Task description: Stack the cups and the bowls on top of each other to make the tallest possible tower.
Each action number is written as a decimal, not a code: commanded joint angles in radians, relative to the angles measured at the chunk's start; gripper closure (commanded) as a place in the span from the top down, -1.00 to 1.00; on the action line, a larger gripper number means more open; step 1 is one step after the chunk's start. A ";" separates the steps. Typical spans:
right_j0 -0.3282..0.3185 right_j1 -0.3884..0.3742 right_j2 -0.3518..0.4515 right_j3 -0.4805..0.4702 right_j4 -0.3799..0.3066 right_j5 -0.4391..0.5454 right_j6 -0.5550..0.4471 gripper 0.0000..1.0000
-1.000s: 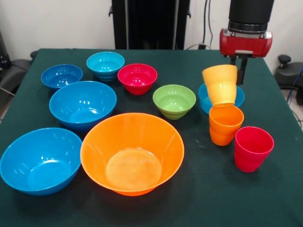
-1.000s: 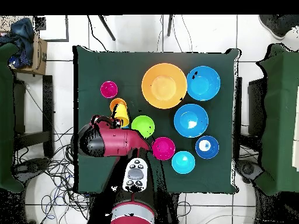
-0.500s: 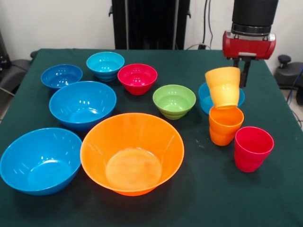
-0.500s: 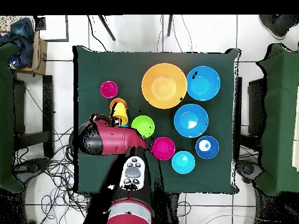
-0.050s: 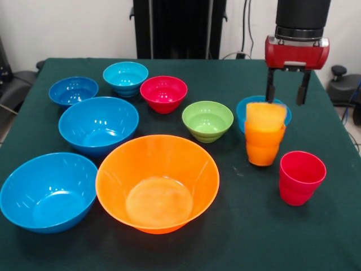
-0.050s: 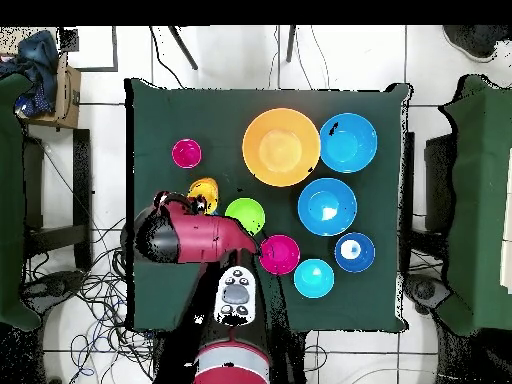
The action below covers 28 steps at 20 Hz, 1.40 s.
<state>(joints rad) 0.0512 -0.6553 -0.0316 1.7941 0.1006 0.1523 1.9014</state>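
Bowls are spread over the green cloth (image 5: 237,226), all empty. The largest, the glossy orange bowl (image 5: 157,182), serves as landmark. Two large blue bowls (image 5: 48,191) (image 5: 98,124) are set left of it and behind-left. Behind it are found the small green bowl (image 5: 207,120), red bowl (image 5: 163,94), light-blue bowl (image 5: 125,78) and dark-blue bowl (image 5: 73,91). To its right, a yellow cup (image 5: 264,117) is nested in an orange cup (image 5: 263,148), before another blue bowl (image 5: 245,110); a red cup (image 5: 301,177) is nearest. The gripper (image 5: 287,88) is spread above the yellow cup, grasping nothing.
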 commanded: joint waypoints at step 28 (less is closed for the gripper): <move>-0.282 -0.139 0.288 0.263 -0.232 0.158 -0.105 1.00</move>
<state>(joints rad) -0.2316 -0.8106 0.1553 1.9519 -0.0028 0.1952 1.9014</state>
